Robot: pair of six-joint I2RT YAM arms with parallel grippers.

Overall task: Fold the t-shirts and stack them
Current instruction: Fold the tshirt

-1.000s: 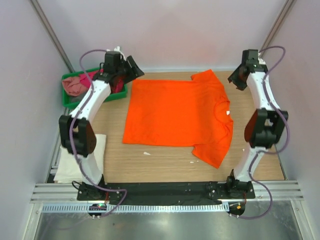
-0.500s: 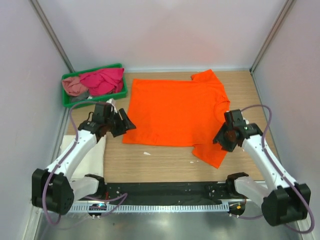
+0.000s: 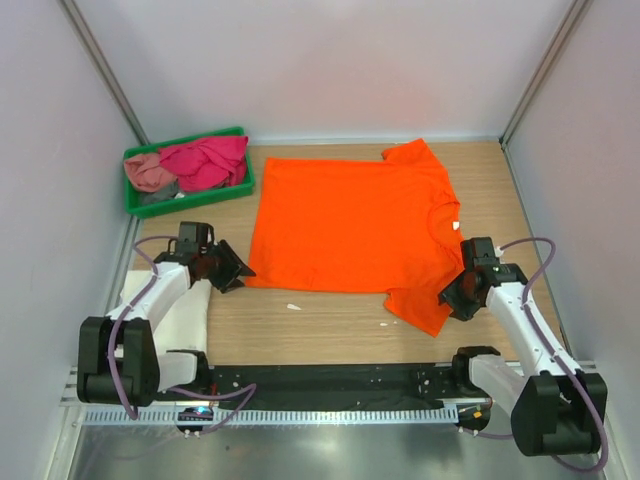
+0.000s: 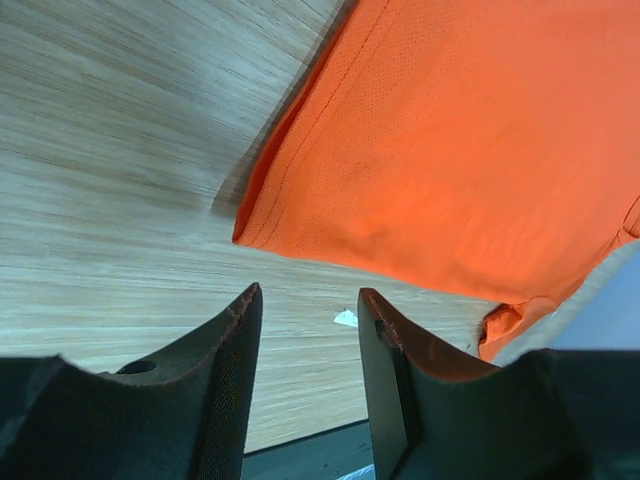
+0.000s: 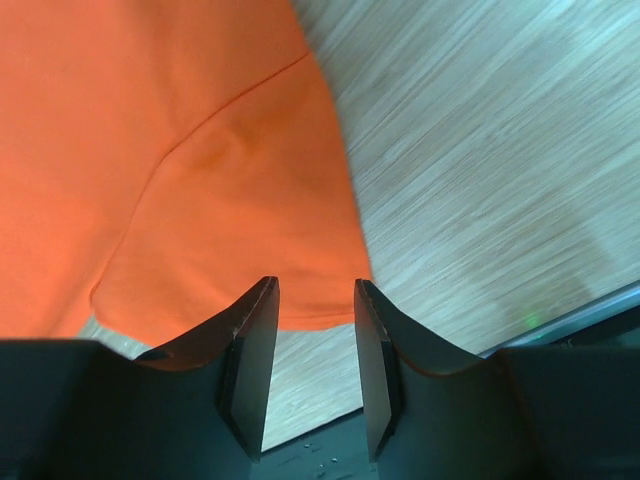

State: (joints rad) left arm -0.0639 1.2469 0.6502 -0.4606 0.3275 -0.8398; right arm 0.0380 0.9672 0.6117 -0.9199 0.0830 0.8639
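A bright orange t-shirt [image 3: 355, 230] lies spread flat on the wooden table, collar to the right. My left gripper [image 3: 238, 270] hovers low just left of its near left corner [image 4: 250, 228]; the jaws stand open with bare wood between the fingers [image 4: 230, 350]. My right gripper [image 3: 452, 296] is open at the near sleeve [image 5: 250, 230], whose hem lies just beyond the fingertips [image 5: 262, 300]. A folded white t-shirt [image 3: 190, 320] lies at the left edge, partly under my left arm. A magenta t-shirt [image 3: 205, 160] and a dusty pink one [image 3: 148, 172] lie crumpled in the tray.
The green plastic tray [image 3: 190, 198] stands at the back left corner. A small white scrap [image 3: 293, 306] lies on the wood near the shirt's front hem. Walls close in the left, right and back sides. A black rail runs along the near edge.
Both arms swung from the back of the table down to the near side. The left gripper now sits at the shirt's near left corner, the right at the near sleeve; both jaws narrowed slightly.
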